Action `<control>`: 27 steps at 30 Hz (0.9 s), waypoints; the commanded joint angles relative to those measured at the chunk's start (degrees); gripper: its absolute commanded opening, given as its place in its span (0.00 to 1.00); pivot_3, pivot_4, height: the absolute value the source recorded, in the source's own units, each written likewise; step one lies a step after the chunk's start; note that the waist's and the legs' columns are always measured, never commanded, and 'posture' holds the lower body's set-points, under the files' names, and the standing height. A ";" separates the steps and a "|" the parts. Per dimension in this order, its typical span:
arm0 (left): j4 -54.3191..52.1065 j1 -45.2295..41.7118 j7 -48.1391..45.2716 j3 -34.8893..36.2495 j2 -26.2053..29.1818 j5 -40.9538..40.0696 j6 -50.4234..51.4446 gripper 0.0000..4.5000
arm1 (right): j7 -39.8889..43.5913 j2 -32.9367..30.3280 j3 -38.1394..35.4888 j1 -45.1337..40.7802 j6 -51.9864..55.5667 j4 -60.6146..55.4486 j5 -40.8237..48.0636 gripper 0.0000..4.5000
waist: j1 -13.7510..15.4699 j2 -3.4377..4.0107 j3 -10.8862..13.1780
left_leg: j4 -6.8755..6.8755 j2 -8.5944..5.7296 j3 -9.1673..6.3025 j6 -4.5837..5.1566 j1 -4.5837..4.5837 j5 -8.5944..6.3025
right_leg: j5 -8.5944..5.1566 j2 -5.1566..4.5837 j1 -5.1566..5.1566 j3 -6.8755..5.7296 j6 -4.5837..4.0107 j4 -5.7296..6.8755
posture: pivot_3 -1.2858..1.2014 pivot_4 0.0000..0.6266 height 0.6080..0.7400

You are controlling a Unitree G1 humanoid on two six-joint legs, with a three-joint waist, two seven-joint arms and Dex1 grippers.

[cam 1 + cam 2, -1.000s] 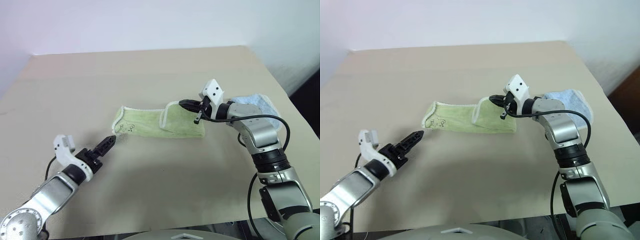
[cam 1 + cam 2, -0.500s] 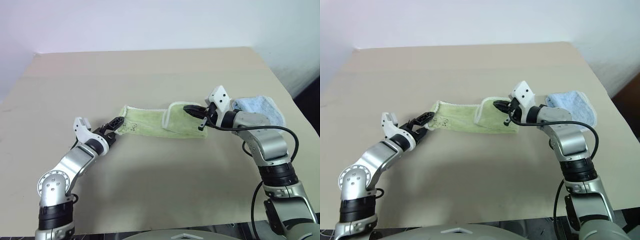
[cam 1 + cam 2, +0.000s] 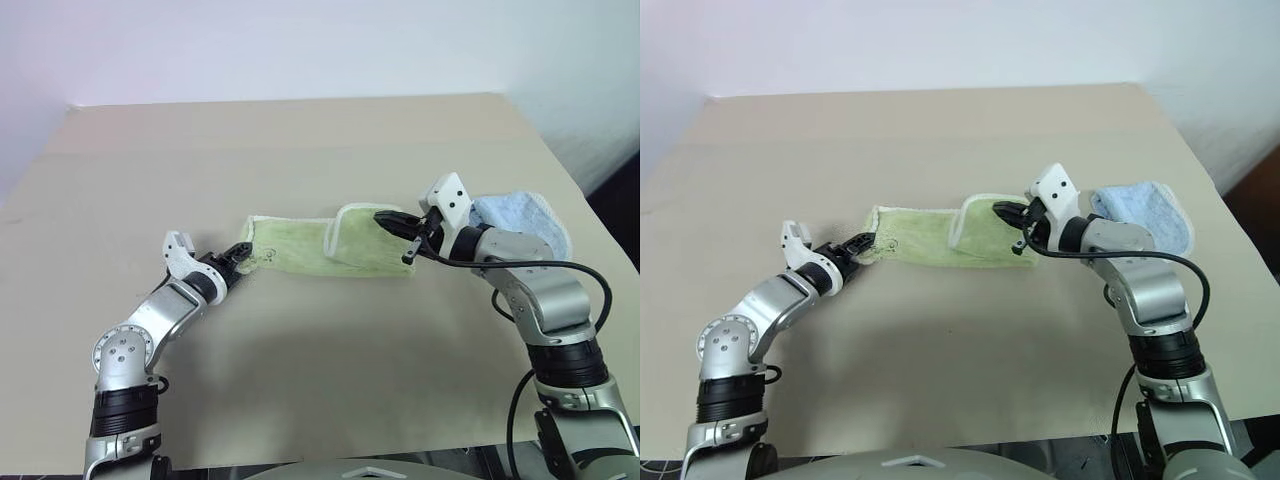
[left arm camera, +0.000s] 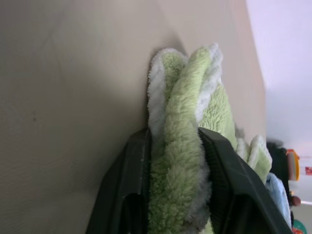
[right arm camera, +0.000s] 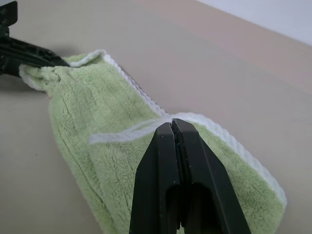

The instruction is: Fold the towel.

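The table (image 3: 300,380) was bare tan along its near part.

Left gripper (image 3: 862,241) sat low at the left end of the towel (image 3: 925,235). In the left wrist view its two black fingers (image 4: 131,190) stood either side of a bunched fold of green terry, pinching that end between them: grasping the towel. White edging showed along the pinched fold.

The towel lay near the middle of the table as a long light green strip running left to right, flat on the surface for most of its length. A small dark printed logo (image 3: 267,253) showed near its left end, just beside the left gripper. Toward the right end a flap was turned over on top of the strip, its white edging forming a curved line across the green.

Right gripper (image 3: 387,217) hovered at that turned-over right end. In the right wrist view its black fingers (image 5: 165,161) were pressed together, clenched, with no cloth visible between them; the towel lay beneath and beyond the tips. Whether the tips touched the cloth could not be told.

A light blue towel (image 3: 525,214) lay to the right, behind the right forearm, apart from the green one.

Far half of the table was bare up to a pale wall (image 3: 300,45).
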 commanded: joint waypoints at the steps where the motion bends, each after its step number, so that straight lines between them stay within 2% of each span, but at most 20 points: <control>1: -2.02 0.50 -0.92 0.93 0.49 -0.30 0.65 0.37 | -0.48 -0.30 -1.52 0.14 -0.43 -2.33 0.73 0.00 | 0.00 0.00 0.00 | 0.00 0.00 0.00 0.00 0.00 0.00 | 0.00 -0.01 0.00 0.00 0.00 0.00 | 0.52 0.24 0.91; 6: -1.19 -0.40 -1.01 1.57 0.26 0.31 0.27 0.37 | -0.91 0.14 -0.97 0.06 -0.61 -2.23 0.76 0.00 | -0.01 0.00 0.00 | -0.01 0.00 0.00 -0.01 0.00 -0.01 | 0.00 -0.02 0.00 -0.01 0.00 -0.02 | 0.52 0.24 0.91; 11: -0.77 -1.45 -1.36 1.76 0.16 1.33 -0.05 0.70 | -1.23 0.52 -0.56 -0.02 -0.67 -2.22 0.83 0.00 | 0.00 0.00 0.00 | -0.02 0.00 -0.01 -0.12 -0.01 -0.07 | 0.00 -0.02 0.00 -0.02 0.00 -0.03 | 0.52 0.24 0.91; 12: -0.63 -1.58 -1.41 1.92 0.24 1.33 -0.01 0.70 | -1.31 0.58 -0.51 0.04 -0.66 -2.27 0.86 0.00 | -0.01 0.00 0.00 | -0.02 0.00 -0.01 -0.12 -0.01 -0.08 | -0.01 -0.02 0.00 -0.02 0.00 -0.03 | 0.52 0.24 0.91; 14: -0.42 -1.80 -1.50 2.35 0.09 1.22 -0.32 0.66 | -1.47 0.69 -0.47 0.16 -0.62 -2.39 0.91 0.00 | 0.00 -0.01 0.01 | -0.02 0.01 -0.01 -0.13 -0.01 -0.08 | -0.01 -0.02 0.00 -0.02 0.01 -0.03 | 0.52 0.24 0.91; 15: -0.33 -1.86 -1.50 2.38 0.20 1.23 -0.22 0.59 | -1.54 0.73 -0.45 0.26 -0.58 -2.52 0.93 0.00 | -0.02 -0.01 0.01 | -0.03 0.00 -0.01 -0.13 -0.02 -0.08 | -0.01 -0.02 -0.01 -0.02 0.01 -0.04 | 0.52 0.24 0.91; 23: 0.07 -2.38 -1.88 2.06 0.04 1.43 0.41 0.00 | -1.96 0.76 -0.54 0.64 -0.39 -3.03 1.03 0.00 | 0.01 -0.01 0.01 | -0.06 0.00 -0.01 -0.13 -0.05 -0.09 | -0.01 -0.03 -0.02 -0.03 0.01 -0.10 | 0.52 0.24 0.91; 27: 0.35 -2.83 -2.53 2.53 0.39 1.99 0.09 0.00 | -2.12 0.70 -0.61 0.82 -0.34 -3.26 1.02 0.00 | 0.00 -0.01 0.02 | -0.12 0.01 -0.02 -0.13 -0.06 -0.10 | -0.01 -0.03 -0.02 -0.05 0.02 -0.17 | 0.52 0.24 0.91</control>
